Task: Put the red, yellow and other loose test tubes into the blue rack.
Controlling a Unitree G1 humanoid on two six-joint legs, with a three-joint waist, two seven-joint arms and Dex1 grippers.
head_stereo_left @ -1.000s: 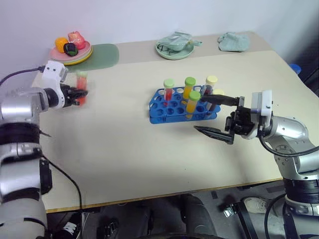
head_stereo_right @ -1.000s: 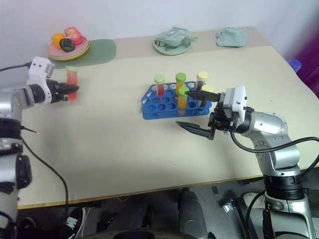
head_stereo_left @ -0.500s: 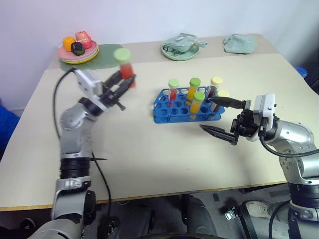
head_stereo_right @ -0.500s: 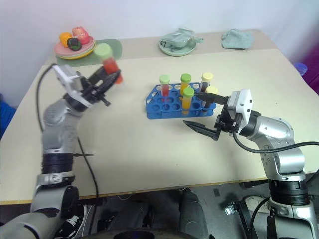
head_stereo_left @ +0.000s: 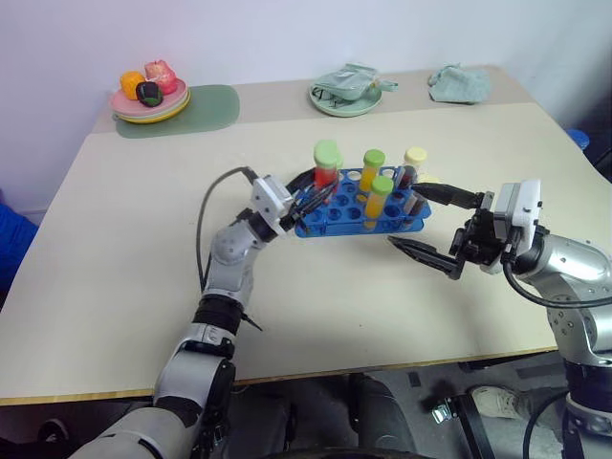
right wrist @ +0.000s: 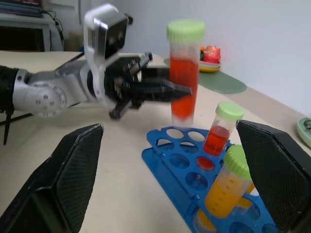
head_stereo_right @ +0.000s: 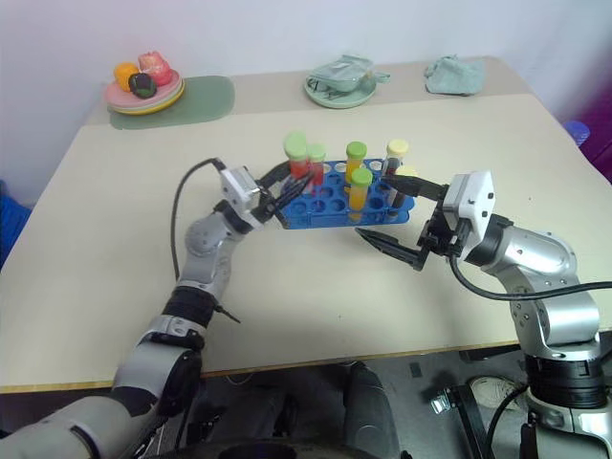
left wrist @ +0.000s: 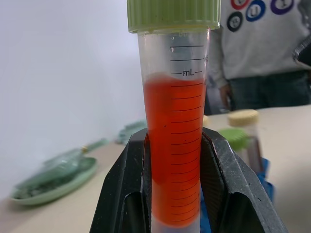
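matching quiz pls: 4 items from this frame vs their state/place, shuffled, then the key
Items
1. clear plastic tube of red liquid with light-green cap
2. bright blue plastic tube rack
3. right gripper
4. clear plastic tube of yellow liquid with green cap

States
A. open, holding nothing
B. standing in a rack hole
C. clamped upright in the left gripper, above the rack's edge
D. on the table, some holes unfilled

Pairs: 1-C, 2-D, 3-A, 4-B

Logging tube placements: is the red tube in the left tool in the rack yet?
Not yet. The red tube hangs upright above the blue rack, clamped by the left tool.
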